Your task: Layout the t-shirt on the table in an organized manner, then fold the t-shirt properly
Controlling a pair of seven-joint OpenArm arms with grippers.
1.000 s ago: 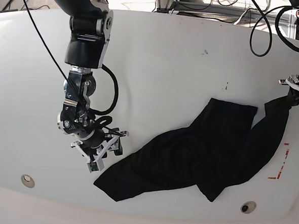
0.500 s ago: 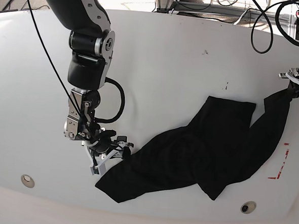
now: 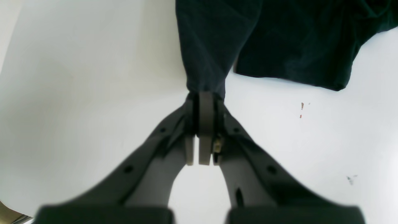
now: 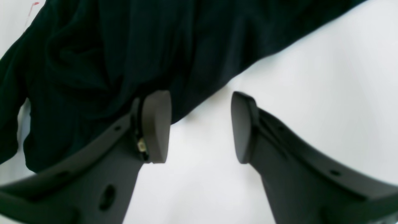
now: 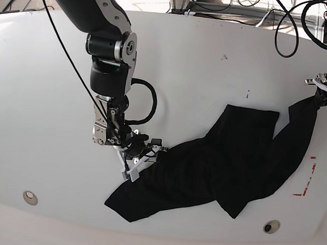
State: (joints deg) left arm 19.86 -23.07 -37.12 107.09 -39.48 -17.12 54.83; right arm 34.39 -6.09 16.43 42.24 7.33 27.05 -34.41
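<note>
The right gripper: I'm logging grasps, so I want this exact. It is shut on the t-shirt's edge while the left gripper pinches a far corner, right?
Not quite. The right gripper is open at the t-shirt edge, as the right wrist view shows. The left gripper does pinch a corner.

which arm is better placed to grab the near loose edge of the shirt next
Right. The right gripper is open at the t-shirt edge, one pad over fabric. The left gripper is shut on a far corner.
</note>
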